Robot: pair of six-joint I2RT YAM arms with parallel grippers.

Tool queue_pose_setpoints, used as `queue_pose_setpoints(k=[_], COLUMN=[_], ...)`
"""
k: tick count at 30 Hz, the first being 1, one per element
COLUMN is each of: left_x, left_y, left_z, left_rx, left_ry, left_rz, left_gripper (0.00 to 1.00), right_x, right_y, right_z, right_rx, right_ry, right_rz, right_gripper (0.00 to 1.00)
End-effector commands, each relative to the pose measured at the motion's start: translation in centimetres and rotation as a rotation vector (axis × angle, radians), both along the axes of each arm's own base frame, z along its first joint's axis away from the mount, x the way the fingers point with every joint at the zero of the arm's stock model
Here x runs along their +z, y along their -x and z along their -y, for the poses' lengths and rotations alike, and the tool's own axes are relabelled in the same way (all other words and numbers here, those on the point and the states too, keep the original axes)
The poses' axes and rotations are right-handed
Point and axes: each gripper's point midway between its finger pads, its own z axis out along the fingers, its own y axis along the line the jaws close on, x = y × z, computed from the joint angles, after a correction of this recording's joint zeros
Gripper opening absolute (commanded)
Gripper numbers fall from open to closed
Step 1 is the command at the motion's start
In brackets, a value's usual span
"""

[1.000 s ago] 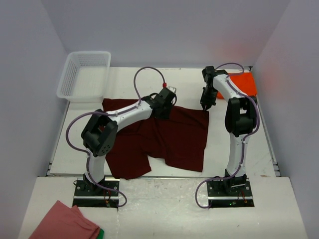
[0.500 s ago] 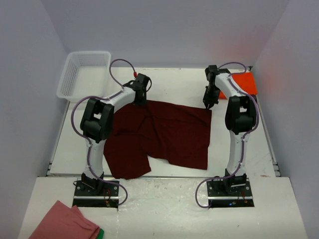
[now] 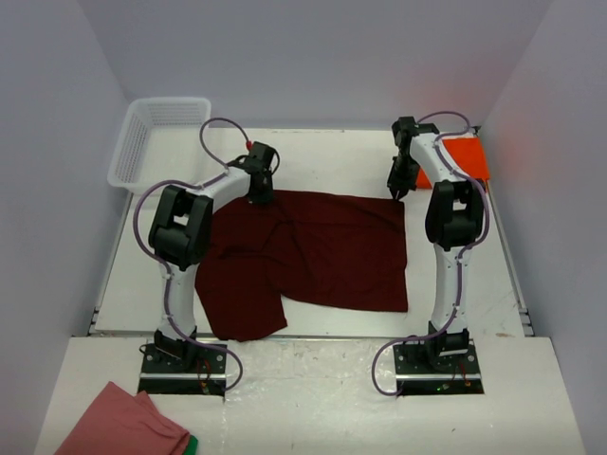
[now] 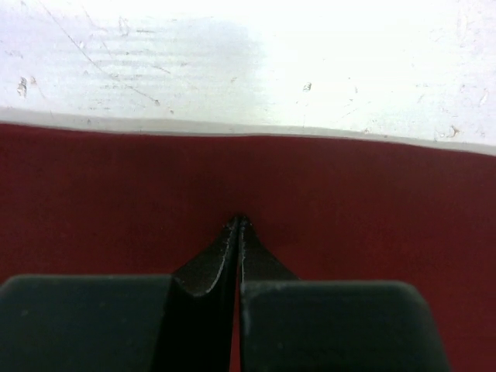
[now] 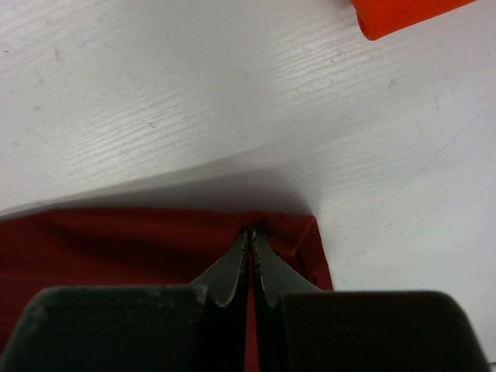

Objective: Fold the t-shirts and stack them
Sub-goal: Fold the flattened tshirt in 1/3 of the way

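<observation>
The dark maroon t-shirt (image 3: 322, 251) lies spread across the middle of the table, with one lower-left part bunched toward the near edge. My left gripper (image 3: 258, 196) is shut and presses on top of it, just inside its far edge toward the left; in the left wrist view the closed fingertips rest on the maroon fabric (image 4: 349, 201) just inside the hem. My right gripper (image 3: 395, 192) is shut on the far right corner, where the cloth (image 5: 116, 240) puckers at the gripper (image 5: 250, 231). The bright orange-red t-shirt (image 3: 460, 156) lies folded at the far right, its corner (image 5: 403, 12) showing in the right wrist view.
A white mesh basket (image 3: 156, 142) stands at the far left corner. A salmon-pink cloth with a green edge (image 3: 123, 422) lies on the near ledge at the left, beside the left arm's base. Side walls close in the table.
The right gripper has carried the maroon shirt's far right corner away from the bases. The left gripper slid left over the cloth, so the shirt now lies wider and flatter.
</observation>
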Motion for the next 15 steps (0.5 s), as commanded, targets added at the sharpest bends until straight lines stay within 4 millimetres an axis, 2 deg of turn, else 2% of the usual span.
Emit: queue_pose_setpoints(k=[1, 3, 6, 15], left_x=[-3.7, -4.5, -4.6, -4.2], left_y=[2.0, 2.8, 3.3, 3.5], left_z=[-2.0, -3.8, -5.8, -6.6], left_rx=[0.092, 0.143, 0.201, 0.223], left_ry=[0.092, 0.101, 0.081, 0.077], left_rz=[-0.109, -0.136, -0.131, -0.130], left_gripper=[0.00, 0.00, 0.00, 0.00], right_x=[0.6, 0.6, 0.6, 1.4], right_y=[-0.1, -0.2, -0.3, -1.8], right_z=[1.5, 2.2, 3.4, 5.6], right_rx=[-0.008, -0.017, -0.038, -0.055], right_ry=[0.040, 0.047, 0.069, 0.104], right_rz=[-0.011, -0.013, -0.015, 0.011], right_gripper=[0.00, 0.00, 0.00, 0.00])
